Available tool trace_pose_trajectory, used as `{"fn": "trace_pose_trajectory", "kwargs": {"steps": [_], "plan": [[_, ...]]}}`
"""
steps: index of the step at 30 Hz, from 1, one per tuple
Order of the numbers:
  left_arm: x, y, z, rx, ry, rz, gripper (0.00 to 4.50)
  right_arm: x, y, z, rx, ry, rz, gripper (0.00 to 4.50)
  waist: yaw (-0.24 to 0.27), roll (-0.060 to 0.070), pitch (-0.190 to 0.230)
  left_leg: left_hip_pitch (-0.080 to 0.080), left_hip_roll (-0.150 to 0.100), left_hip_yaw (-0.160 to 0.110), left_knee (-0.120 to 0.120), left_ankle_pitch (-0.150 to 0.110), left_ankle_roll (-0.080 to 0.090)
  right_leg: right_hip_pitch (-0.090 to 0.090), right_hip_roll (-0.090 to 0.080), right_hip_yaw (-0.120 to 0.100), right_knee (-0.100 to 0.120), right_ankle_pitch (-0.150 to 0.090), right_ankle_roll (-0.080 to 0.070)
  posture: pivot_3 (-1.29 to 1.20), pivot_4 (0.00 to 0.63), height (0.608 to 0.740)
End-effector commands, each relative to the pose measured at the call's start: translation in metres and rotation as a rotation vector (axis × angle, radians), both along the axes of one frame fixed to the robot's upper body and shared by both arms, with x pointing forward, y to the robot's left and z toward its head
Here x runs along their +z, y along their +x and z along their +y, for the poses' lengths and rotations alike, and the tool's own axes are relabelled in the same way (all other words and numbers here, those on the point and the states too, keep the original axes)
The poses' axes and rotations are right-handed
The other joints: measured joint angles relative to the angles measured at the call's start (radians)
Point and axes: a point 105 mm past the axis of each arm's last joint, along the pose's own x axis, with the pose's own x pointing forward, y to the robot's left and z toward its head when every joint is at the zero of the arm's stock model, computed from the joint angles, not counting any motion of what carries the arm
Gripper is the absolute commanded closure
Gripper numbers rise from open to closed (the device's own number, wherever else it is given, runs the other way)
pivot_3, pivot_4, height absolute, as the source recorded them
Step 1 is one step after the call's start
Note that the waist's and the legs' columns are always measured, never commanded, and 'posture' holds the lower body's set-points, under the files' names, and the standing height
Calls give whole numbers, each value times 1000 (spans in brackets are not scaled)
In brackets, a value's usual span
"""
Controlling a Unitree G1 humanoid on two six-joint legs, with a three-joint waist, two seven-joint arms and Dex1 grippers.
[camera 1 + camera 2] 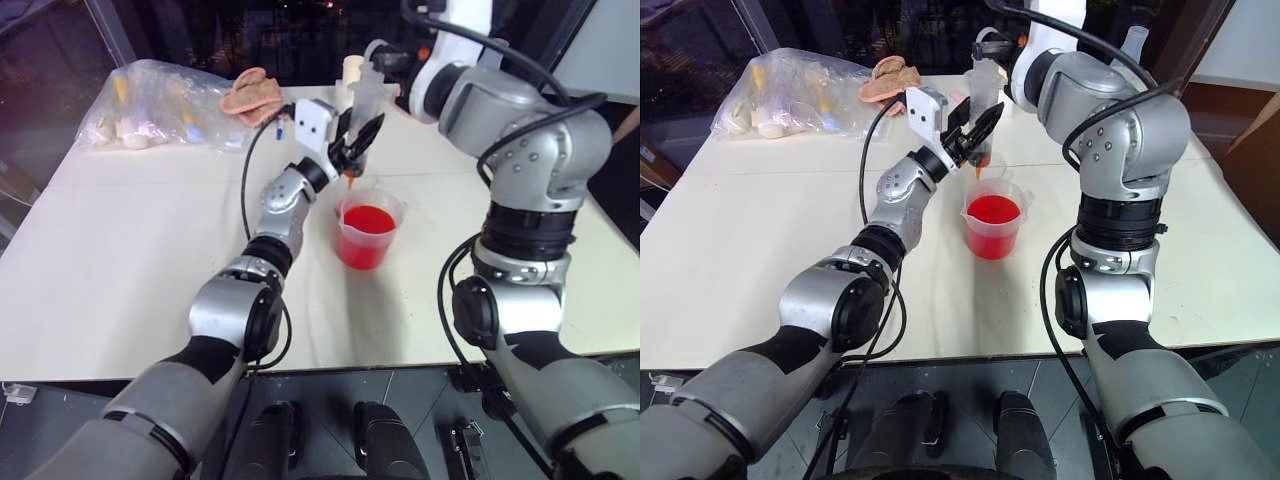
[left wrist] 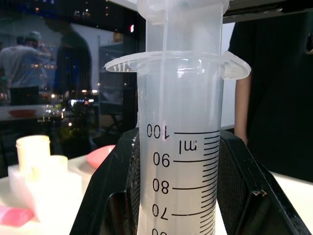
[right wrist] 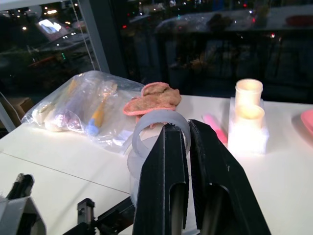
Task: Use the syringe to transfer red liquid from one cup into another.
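The syringe (image 1: 365,100) stands upright over the table. My left gripper (image 1: 360,140) is shut on its clear barrel (image 2: 178,161), which shows no red in the left wrist view. The small orange tip (image 1: 352,178) points down, just above the far rim of the clear beaker (image 1: 367,250). The beaker holds red liquid (image 1: 368,220). A colourless clear cup (image 1: 992,168) stands right behind the beaker, faint and partly hidden. My right gripper (image 3: 188,127) comes in from above and is shut on the rim of the clear plunger top (image 3: 146,125).
At the table's far left lies a clear plastic bag (image 1: 165,105) of items with a pink cloth (image 1: 255,95) beside it. Behind the syringe are a white holder (image 3: 247,139) with cream cups, a pink marker (image 3: 215,128) and a pink dish (image 3: 308,120). A person (image 2: 242,107) stands beyond the table.
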Motion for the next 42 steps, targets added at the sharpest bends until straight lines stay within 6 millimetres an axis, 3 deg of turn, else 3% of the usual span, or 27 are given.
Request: {"fn": "trace_pose_trajectory", "kwargs": {"steps": [1,14,28,39,42], "plan": [[30,-1,0,15,-41,-68,3000,3,-14,20,89,-27,-32,4467,0,0,0,0,0,0,0,0,0,0,0,0,0,0,0,0,150,740],[38,-1,-2,23,-64,-67,3000,-26,-24,40,155,-110,5,4467,0,0,0,0,0,0,0,0,0,0,0,0,0,0,0,0,150,740],[47,1,4,43,-76,-84,3000,-58,-16,37,133,-123,85,4467,0,0,0,0,0,0,0,0,0,0,0,0,1,0,0,0,150,740],[56,1,9,59,-86,-106,3000,-63,-11,34,122,-138,88,4467,-1,0,0,0,0,0,0,0,0,0,0,0,1,0,0,0,150,740],[55,2,10,63,-81,-105,3000,-54,-17,38,158,-124,58,4467,-1,0,0,0,0,0,0,0,0,0,0,0,1,0,0,0,150,740]]}}
